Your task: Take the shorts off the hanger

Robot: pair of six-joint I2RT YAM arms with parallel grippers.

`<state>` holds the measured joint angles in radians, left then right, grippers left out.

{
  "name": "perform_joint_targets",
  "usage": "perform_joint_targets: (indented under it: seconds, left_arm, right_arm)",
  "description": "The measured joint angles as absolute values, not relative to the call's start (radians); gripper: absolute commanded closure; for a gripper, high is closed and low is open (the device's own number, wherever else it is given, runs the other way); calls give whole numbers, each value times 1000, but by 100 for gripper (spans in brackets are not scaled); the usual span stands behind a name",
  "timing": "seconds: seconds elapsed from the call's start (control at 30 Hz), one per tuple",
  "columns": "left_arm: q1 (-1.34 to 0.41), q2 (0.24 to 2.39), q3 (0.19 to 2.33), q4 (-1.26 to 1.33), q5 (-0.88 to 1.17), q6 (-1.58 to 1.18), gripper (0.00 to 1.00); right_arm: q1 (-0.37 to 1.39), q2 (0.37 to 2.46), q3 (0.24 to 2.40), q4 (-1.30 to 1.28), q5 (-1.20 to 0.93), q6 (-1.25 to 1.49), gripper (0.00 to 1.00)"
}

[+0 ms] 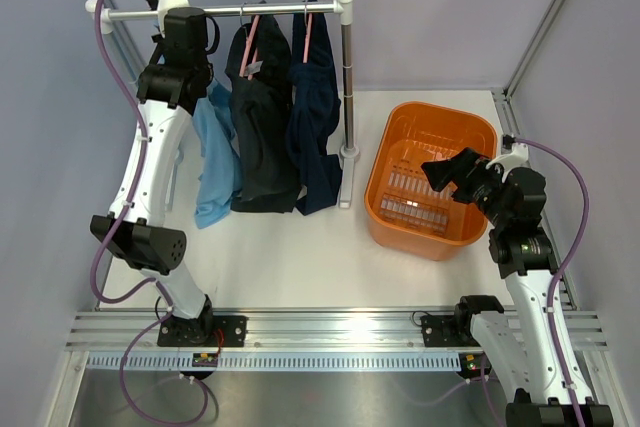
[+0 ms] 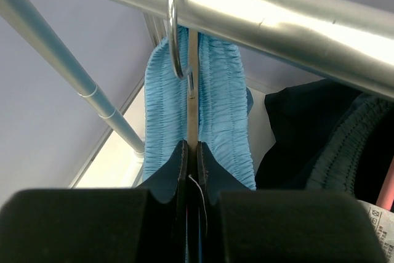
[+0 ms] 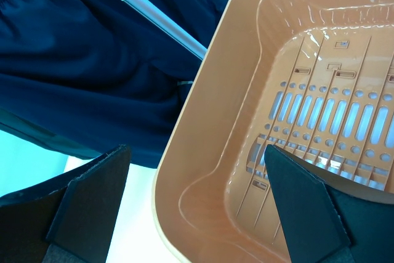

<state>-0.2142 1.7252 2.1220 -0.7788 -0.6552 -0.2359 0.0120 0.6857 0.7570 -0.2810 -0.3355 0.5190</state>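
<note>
Three pairs of shorts hang from the rail point(image 1: 270, 9): light blue shorts point(image 1: 212, 162) on the left, black shorts point(image 1: 262, 137) in the middle, navy shorts point(image 1: 315, 117) on the right. My left gripper point(image 1: 200, 35) is up at the rail. In the left wrist view it point(image 2: 192, 152) is shut on the thin hanger stem point(image 2: 192, 90) between the two folds of the light blue waistband point(image 2: 225, 103), under the metal hook point(image 2: 174, 29). My right gripper point(image 1: 445, 175) is open and empty over the orange basket point(image 1: 440, 107); it also shows in the right wrist view point(image 3: 196, 152).
The rack's upright post point(image 1: 347, 87) stands between the shorts and the basket. The black and navy pairs hang on pink hangers point(image 1: 250, 32). The basket wall point(image 3: 209, 121) and the navy shorts point(image 3: 92, 60) show in the right wrist view. Enclosure walls lie close on both sides.
</note>
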Motion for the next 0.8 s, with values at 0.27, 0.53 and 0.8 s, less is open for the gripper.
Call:
perform_joint_targets:
  seconds: [0.27, 0.53, 0.8]
  left_arm:
    - [-216, 1728, 2149, -793, -630, -213, 100]
    - [-217, 1707, 2154, -793, -585, -199, 100]
    - [-231, 1616, 2086, -770, -570, -183, 100]
  right_arm:
    - [12, 695, 757, -281, -359, 519, 1]
    - [12, 701, 757, -265, -369, 519, 1]
    - [12, 701, 757, -251, -387, 519, 1]
